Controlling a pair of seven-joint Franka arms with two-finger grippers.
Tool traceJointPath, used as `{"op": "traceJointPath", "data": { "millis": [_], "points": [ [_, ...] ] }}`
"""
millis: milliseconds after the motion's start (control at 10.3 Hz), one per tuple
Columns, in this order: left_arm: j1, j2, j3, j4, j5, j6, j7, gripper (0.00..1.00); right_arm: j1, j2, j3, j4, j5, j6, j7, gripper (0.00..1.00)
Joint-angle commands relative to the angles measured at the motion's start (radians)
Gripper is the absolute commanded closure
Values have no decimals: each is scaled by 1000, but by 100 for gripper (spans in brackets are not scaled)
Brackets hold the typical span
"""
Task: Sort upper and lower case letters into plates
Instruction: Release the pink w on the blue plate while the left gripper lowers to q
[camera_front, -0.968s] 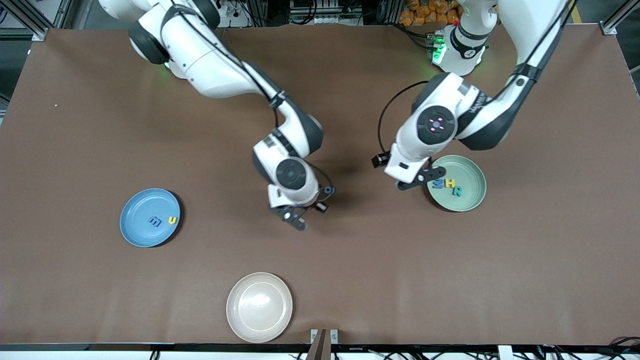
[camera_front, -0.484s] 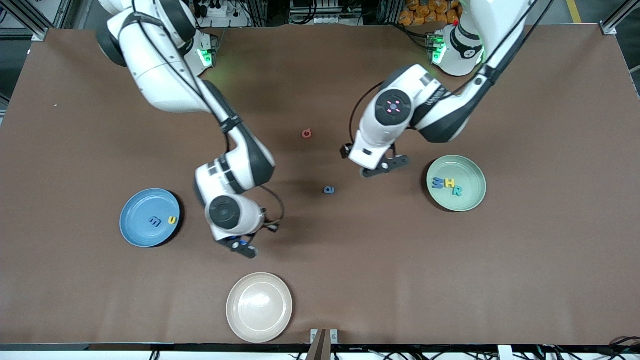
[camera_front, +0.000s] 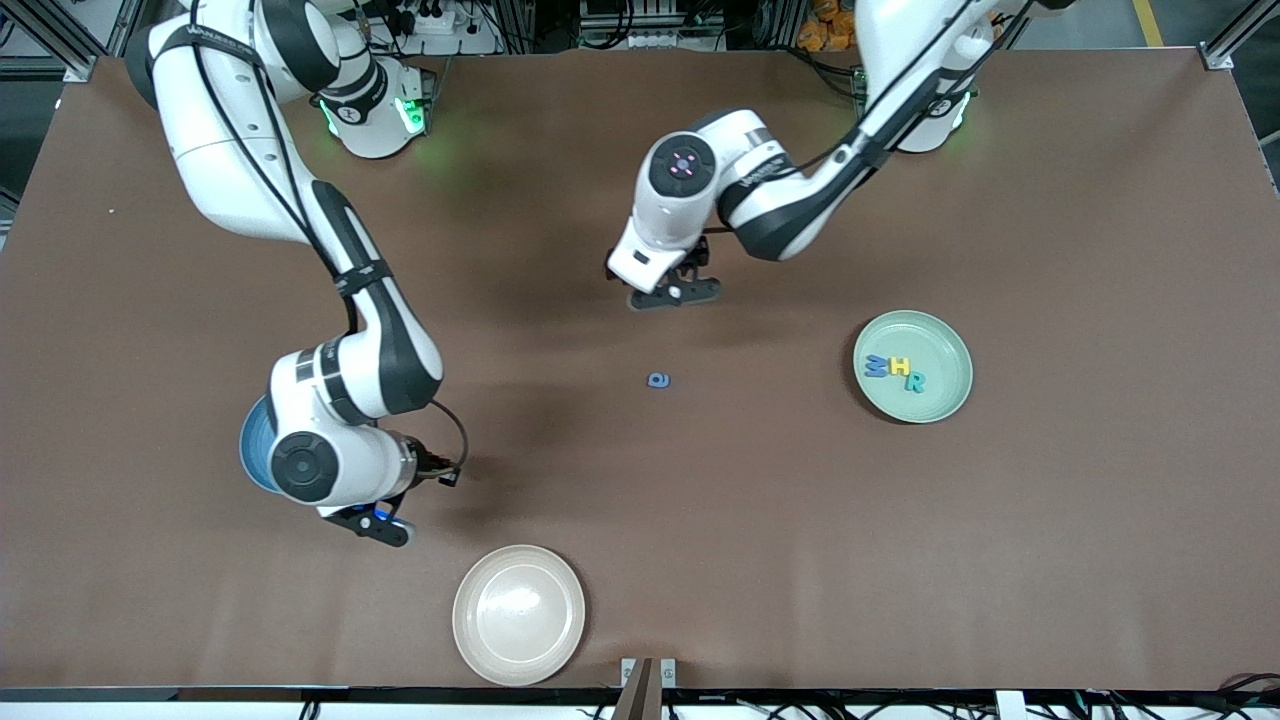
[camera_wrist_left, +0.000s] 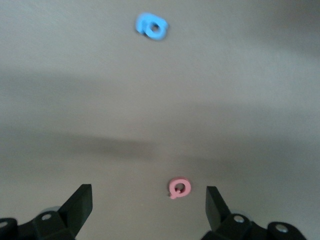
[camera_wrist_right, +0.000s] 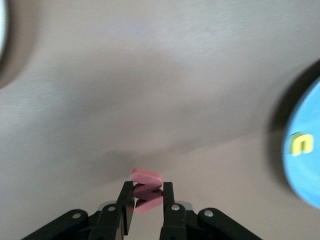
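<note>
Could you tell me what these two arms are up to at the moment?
They are sorting foam letters into plates. The right gripper is shut on a pink letter, over the table beside the blue plate, which holds a yellow u. The left gripper hangs open over a small pink letter on the table. A blue letter lies loose mid-table. The green plate holds three letters.

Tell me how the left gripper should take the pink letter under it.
Come straight down from above. The pink letter lies flat on the table below the open left gripper fingers. Probably best to close across its round ring, not the small tail; it is thin, so go low.
</note>
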Motion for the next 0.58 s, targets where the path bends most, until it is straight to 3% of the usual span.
{"op": "traceJointPath", "data": {
  "millis": [0, 290, 484],
  "points": [
    [-185, 63, 125, 17, 31, 95, -53, 0, -84, -127, 14, -186, -24, 32, -117, 100],
    [-284, 125, 164, 17, 157, 143, -164, 0, -136, -290, 13, -442, -43, 176, -272, 100],
    [-289, 152, 164, 17, 250, 153, -220, 0, -169, -350, 14, -508, -61, 181, -357, 100]
  ]
}}
